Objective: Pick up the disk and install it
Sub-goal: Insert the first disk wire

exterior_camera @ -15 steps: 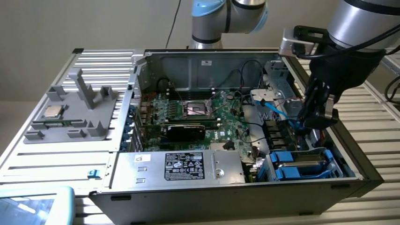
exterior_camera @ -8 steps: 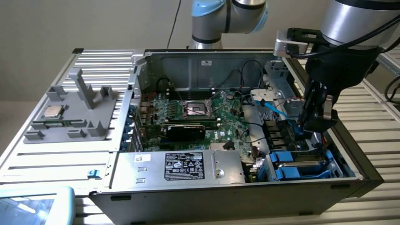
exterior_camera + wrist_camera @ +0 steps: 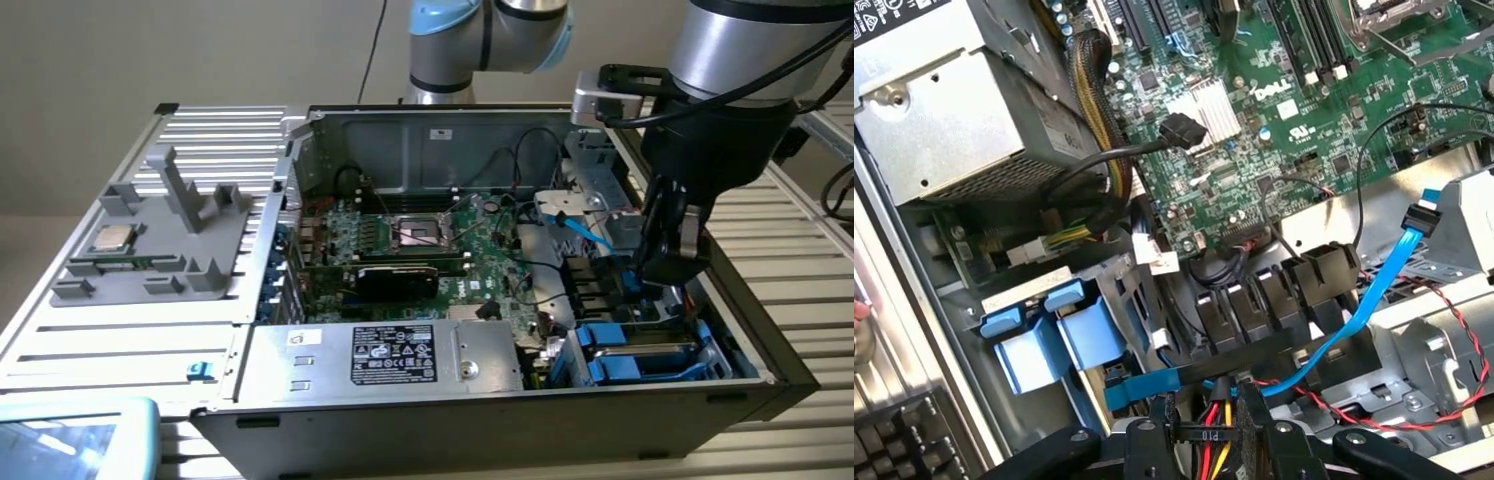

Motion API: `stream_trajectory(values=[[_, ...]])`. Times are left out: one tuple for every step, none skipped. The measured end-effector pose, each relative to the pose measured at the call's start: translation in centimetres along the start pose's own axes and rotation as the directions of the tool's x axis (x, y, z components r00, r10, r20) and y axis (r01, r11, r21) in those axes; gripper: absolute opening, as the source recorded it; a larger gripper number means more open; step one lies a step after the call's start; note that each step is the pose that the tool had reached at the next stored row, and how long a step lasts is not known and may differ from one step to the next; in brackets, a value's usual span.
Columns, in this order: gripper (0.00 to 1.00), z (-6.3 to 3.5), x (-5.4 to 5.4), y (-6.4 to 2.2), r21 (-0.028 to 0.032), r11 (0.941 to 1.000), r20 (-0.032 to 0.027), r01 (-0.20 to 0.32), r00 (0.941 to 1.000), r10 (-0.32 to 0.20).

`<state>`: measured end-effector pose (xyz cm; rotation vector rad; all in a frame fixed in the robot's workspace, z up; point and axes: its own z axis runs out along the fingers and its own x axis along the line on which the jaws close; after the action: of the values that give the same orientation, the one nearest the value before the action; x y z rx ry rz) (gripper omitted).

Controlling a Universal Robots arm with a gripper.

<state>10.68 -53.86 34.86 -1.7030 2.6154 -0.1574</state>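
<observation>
My arm reaches in from the exterior view's upper right, its silver link sloping down into a black wrist. A blue-capped joint sits further back. My gripper hangs pointing downward, slightly tilted. In the wrist view, my two black fingers press from either side on a black power connector.
</observation>
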Motion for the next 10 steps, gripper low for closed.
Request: stream_trajectory(values=[[0.35,0.0,0.0,0.0,0.0006,1.0,-0.0019,-0.003,1.0,0.003],[0.35,0.0,0.0,0.0,0.0019,1.0,-0.0055,-0.007,1.0,0.007],[0.35,0.01,0.0,0.0,0.0035,0.9999,-0.01,-0.011,0.9999,0.011],[0.35,0.01,0.0,0.0,0.0057,0.9999,-0.0154,-0.015,0.9998,0.015],[0.35,0.03,0.0,0.0,0.0075,0.9998,-0.0199,-0.018,0.9996,0.018],[0.35,0.05,0.0,0.01,0.0087,0.9998,-0.0221,-0.02,0.9996,0.02],[0.35,0.1,-0.01,0.01,0.0092,0.9998,-0.022,-0.02,0.9996,0.02],[0.35,0.17,-0.01,0.02,0.0095,0.9997,-0.0221,-0.02,0.9995,0.02],[0.35,0.24,-0.01,0.02,0.0096,0.9997,-0.022,-0.02,0.9995,0.021],[0.35,0.3,-0.02,0.03,0.0097,0.9997,-0.0222,-0.02,0.9995,0.021]])
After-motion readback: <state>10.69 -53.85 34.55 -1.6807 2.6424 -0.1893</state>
